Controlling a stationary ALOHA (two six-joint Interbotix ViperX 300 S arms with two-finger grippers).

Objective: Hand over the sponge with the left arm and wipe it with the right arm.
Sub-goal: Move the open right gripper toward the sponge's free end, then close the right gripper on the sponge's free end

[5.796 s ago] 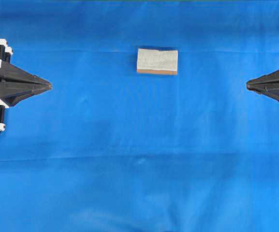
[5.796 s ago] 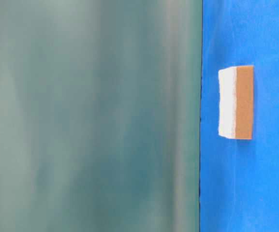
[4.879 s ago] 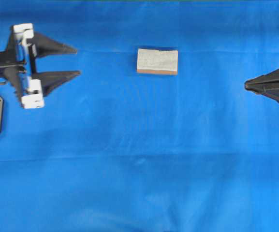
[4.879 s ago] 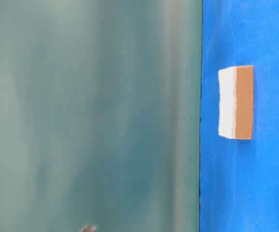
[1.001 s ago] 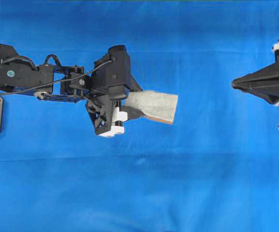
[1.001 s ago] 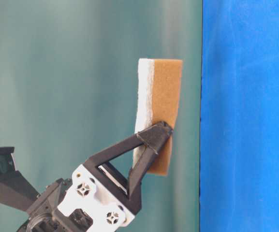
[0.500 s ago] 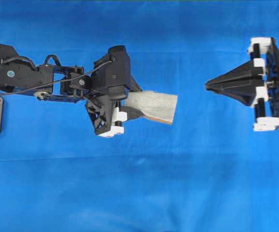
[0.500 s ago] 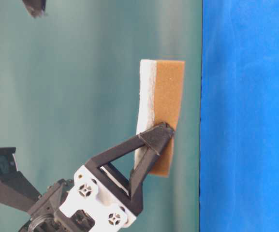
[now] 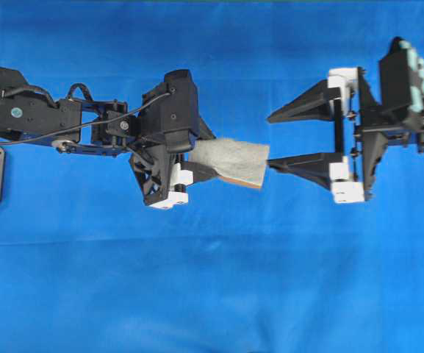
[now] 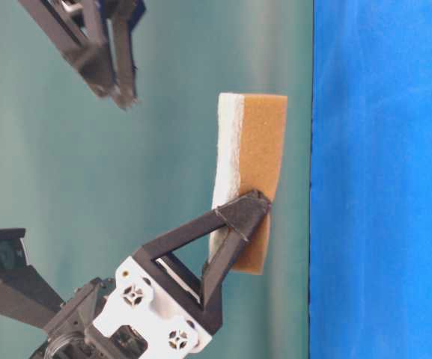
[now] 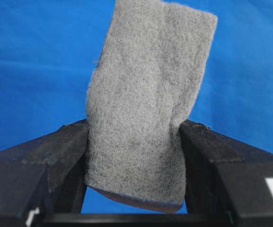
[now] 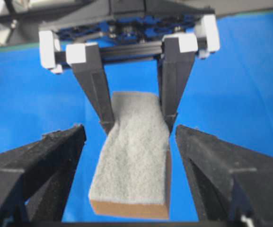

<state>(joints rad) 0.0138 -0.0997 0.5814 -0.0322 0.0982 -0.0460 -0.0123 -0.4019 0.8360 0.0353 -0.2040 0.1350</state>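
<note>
The sponge [image 9: 230, 162], a rectangular pad with a speckled grey top and an orange-brown underside, is pinched at one end between the left gripper's [image 9: 197, 168] fingers, held above the cloth, its free end just before the right gripper's [image 9: 269, 140] spread fingertips.

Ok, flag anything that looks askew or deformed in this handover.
The sponge is pinched inward where the left end effector clamps it, so it looks bent and slightly tilted. The right end effector is open, not yet around it. Nothing else stands out.
</note>
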